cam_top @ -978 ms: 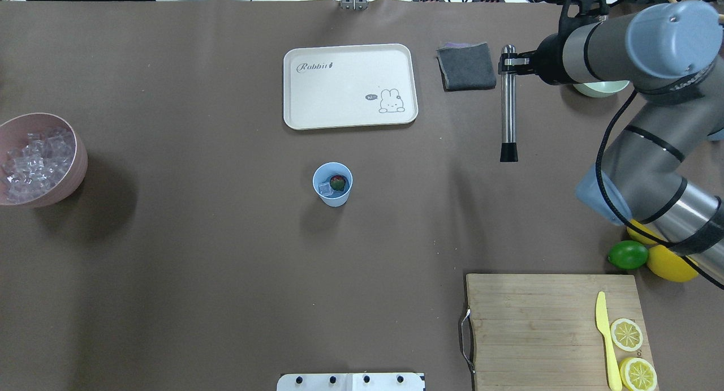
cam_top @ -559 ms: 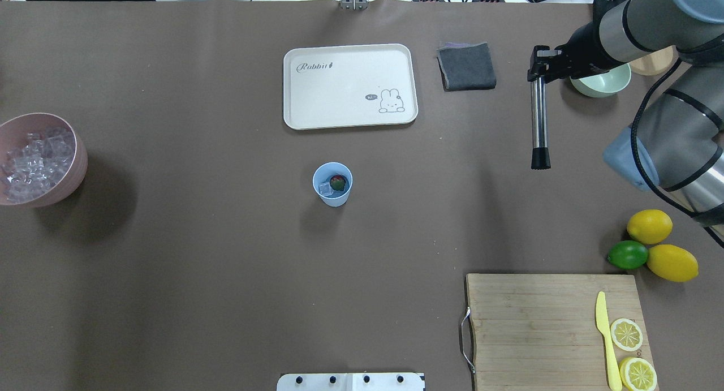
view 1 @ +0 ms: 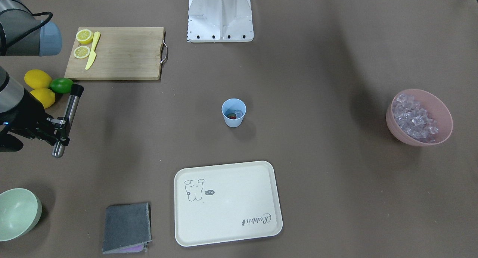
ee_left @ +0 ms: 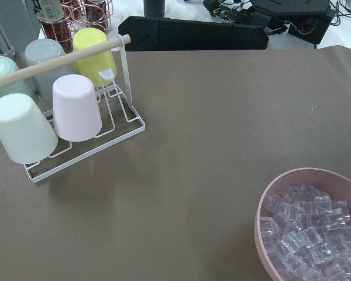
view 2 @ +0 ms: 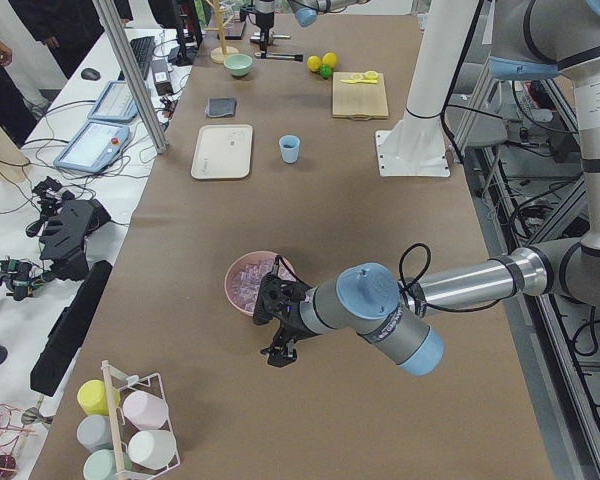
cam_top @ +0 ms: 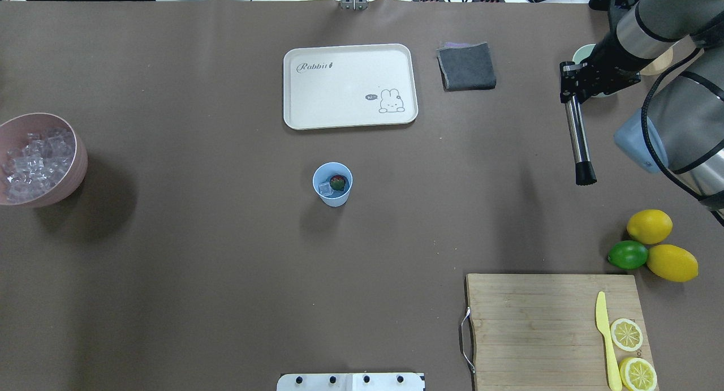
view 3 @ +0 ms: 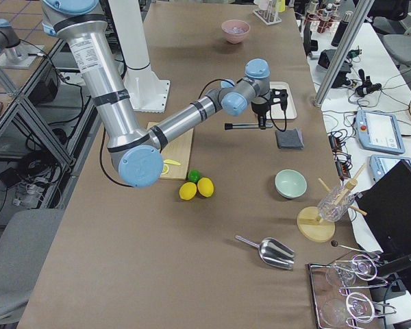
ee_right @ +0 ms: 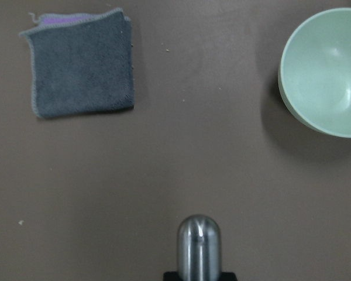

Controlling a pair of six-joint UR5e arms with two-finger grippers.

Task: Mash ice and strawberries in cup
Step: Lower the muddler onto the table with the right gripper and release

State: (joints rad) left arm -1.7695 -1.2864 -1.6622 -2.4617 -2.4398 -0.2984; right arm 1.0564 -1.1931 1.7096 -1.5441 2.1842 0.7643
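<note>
The light-blue cup (cam_top: 332, 184) stands mid-table, also seen in the front view (view 1: 233, 112). Inside it lie a red strawberry (cam_top: 338, 181) and a clear ice cube (cam_top: 324, 188). More ice (cam_top: 34, 164) fills the pink bowl (cam_top: 79, 170) at the table's left end, also in the left wrist view (ee_left: 307, 234). My right gripper (cam_top: 570, 85) is shut on a steel muddler (cam_top: 578, 136) with a black tip, held lying flat above the table far right of the cup. My left gripper (view 2: 280, 335) hangs beside the pink bowl; it is wide open.
A cream tray (cam_top: 345, 91) and a grey cloth (cam_top: 466, 66) lie beyond the cup. A pale-green bowl (view 1: 16, 213) sits under my right arm. Two lemons (cam_top: 649, 226) and a lime (cam_top: 626, 254) lie by a cutting board (cam_top: 531, 323). A rack of cups (ee_left: 76, 117) stands past the pink bowl.
My right arm has carried the muddler to the right and slightly toward the robot, away from the cloth. The cup and its contents have not moved.
</note>
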